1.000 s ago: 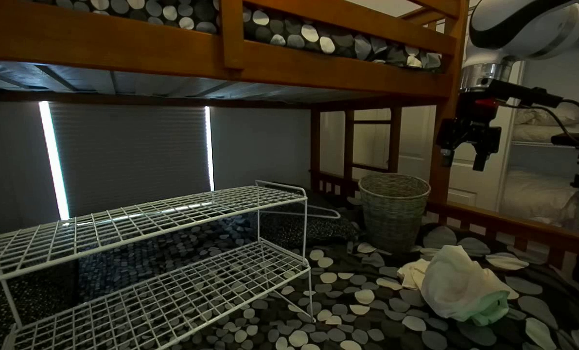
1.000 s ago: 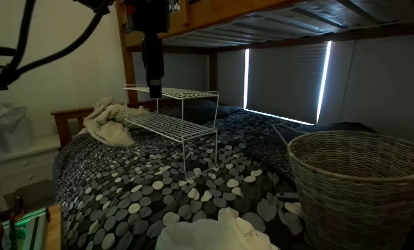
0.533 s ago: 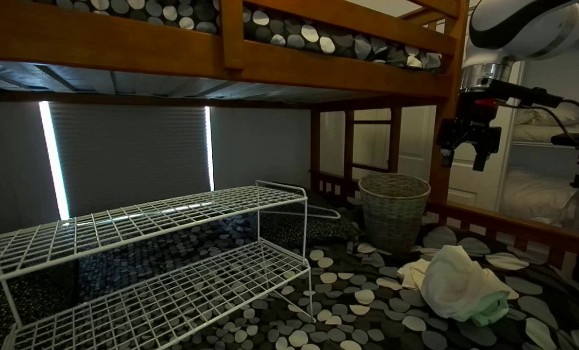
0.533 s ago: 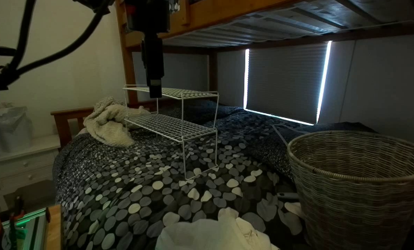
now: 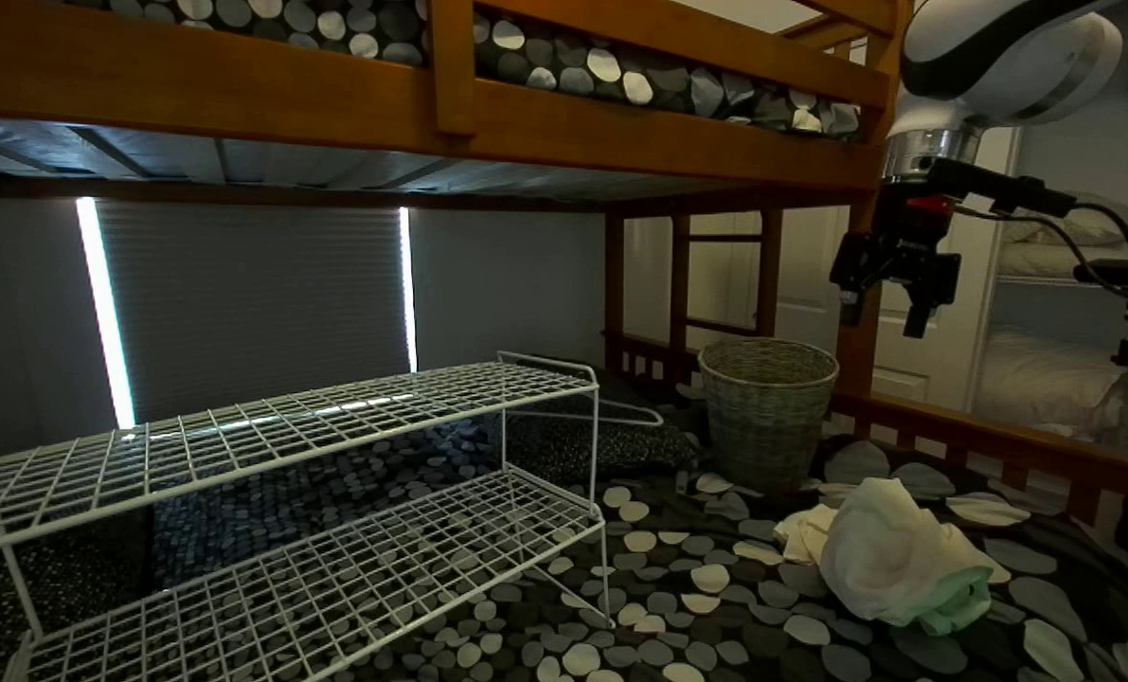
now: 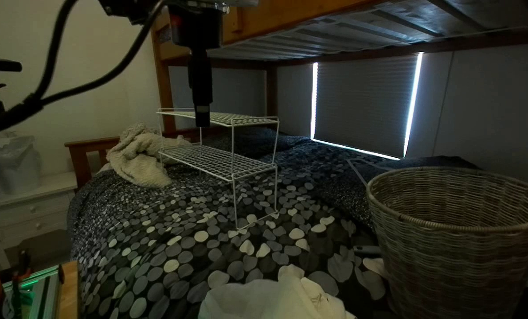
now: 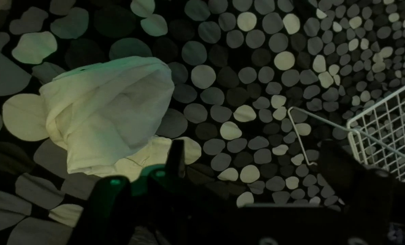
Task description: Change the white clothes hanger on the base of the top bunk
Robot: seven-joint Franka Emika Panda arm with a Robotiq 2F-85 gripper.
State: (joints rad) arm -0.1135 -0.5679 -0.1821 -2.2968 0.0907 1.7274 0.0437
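Gripper [image 5: 884, 313] is spread, nothing between the fingers. It's just shifted a little inward, height about the same; nothing else has moved. Nearest below: white cloth [image 5: 895, 559], untouched. Then wicker basket [image 5: 767, 426] and wire rack [image 5: 279, 471]. White clothes hanger [image 6: 357, 172] sits farther back on dark bedding [image 5: 639, 450], partly hidden in both exterior views, well apart from the gripper. Base of the top bunk [image 5: 658, 137] is overhead; hanger's not on it. My read: the shift heads the hanger's way, so approach only starting; pick and hang both remain. Probably needs a path past the basket, then down. Hanger's thin, easy to miss; rack could snag.
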